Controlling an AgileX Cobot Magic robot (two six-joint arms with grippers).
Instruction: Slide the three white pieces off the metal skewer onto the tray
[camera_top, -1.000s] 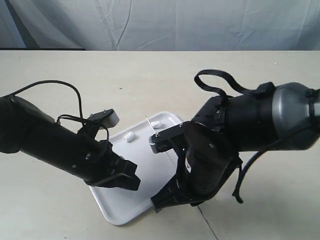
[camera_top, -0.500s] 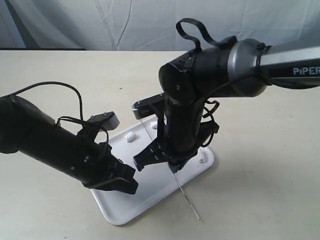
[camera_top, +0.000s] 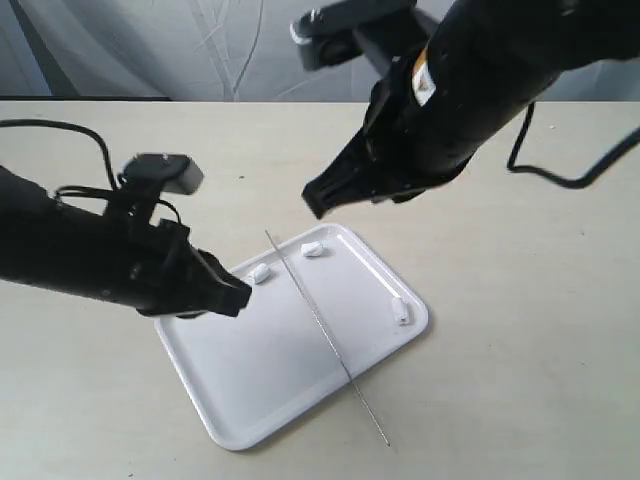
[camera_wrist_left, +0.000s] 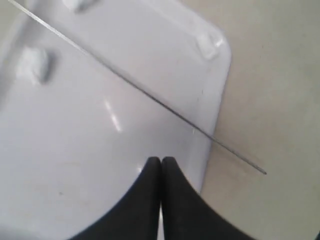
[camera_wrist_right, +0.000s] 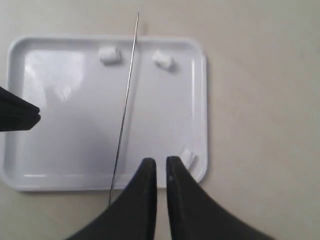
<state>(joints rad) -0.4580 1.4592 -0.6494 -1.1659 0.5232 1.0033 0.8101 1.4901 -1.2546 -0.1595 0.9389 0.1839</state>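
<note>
— Status of the end effectors?
— Clenched tight and empty, the left end effector (camera_wrist_left: 161, 165) hangs over the tray (camera_top: 250, 380). The right end effector (camera_wrist_right: 161, 167) is barely parted, gripping nothing.
— And the metal skewer (camera_top: 322, 330)?
— Bare, lying across the tray from 11 to 5 o'clock, tip overhanging the worktop (camera_top: 520, 330). The three white pieces (camera_top: 312, 248) (camera_top: 260, 272) (camera_top: 400, 311) sit loose at 12, 11 and 3 o'clock.
— Anything unclear?
— In the exterior view the right fingers blur into one dark wedge.

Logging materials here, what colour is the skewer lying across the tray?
Silvery grey; the skewer shows best in the right wrist view.
</note>
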